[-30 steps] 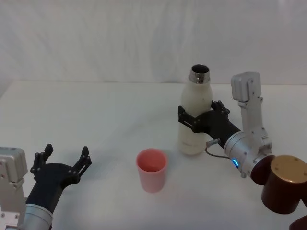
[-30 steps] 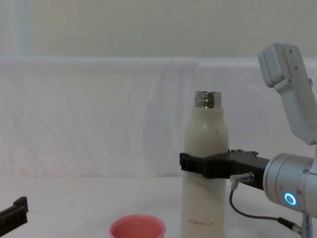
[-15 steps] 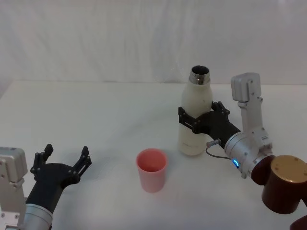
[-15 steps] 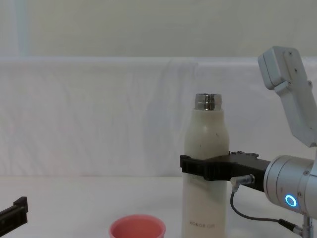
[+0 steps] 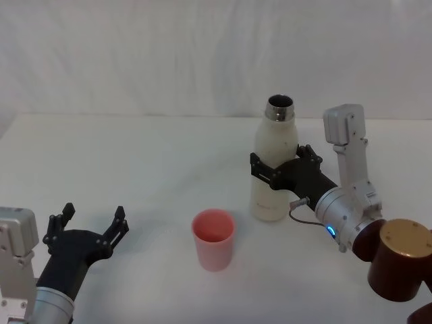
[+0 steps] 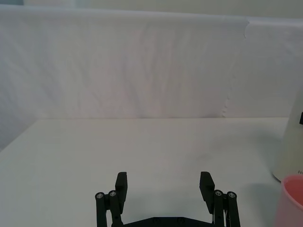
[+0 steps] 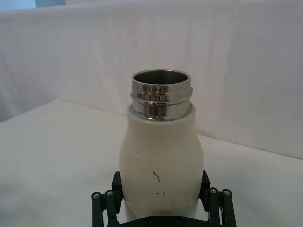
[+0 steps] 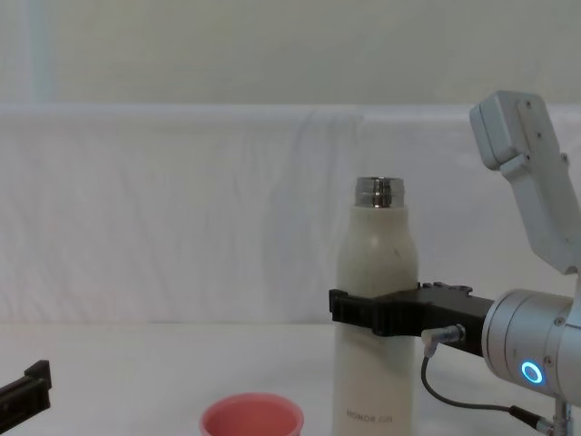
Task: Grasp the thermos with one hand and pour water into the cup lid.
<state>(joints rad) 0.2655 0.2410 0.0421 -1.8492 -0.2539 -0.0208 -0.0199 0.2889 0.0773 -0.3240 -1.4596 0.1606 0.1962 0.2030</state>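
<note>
Two tools were on show, and only one was doing the work. The right tool (image 5: 275,167) had its black fingers clamped around the waist of the thermos (image 5: 275,162), one finger on each flank, as the right wrist view confirmed. Compare with a second ago: in the chest view the thermos (image 8: 376,300) sat a shade lower in frame than it had, and the steel neck had dipped with it, while in the head view the bottle had edged slightly toward the near side of the bench (image 5: 135,169). It remained upright, mouth open to the ceiling, no tilt to speak of. Whether its base was touching the bench or just clear of it could not be told.

So the grasp looked secured, and the small shift read as the arm settling or beginning to carry the bottle, not as any pour. The cup lid (image 5: 214,238) stood near the middle of the bench, toward the near edge, just to the left of the thermos and apart from it. Its pink rim was unchanged, and no water could be made out inside it.

Over by the near left corner, the left tool (image 5: 88,226) hung parked with its fingers spread wide, holding nothing.

Pouring, by this judgement, had not yet begun; the bottle needed bringing over the cup lid and tipping.
</note>
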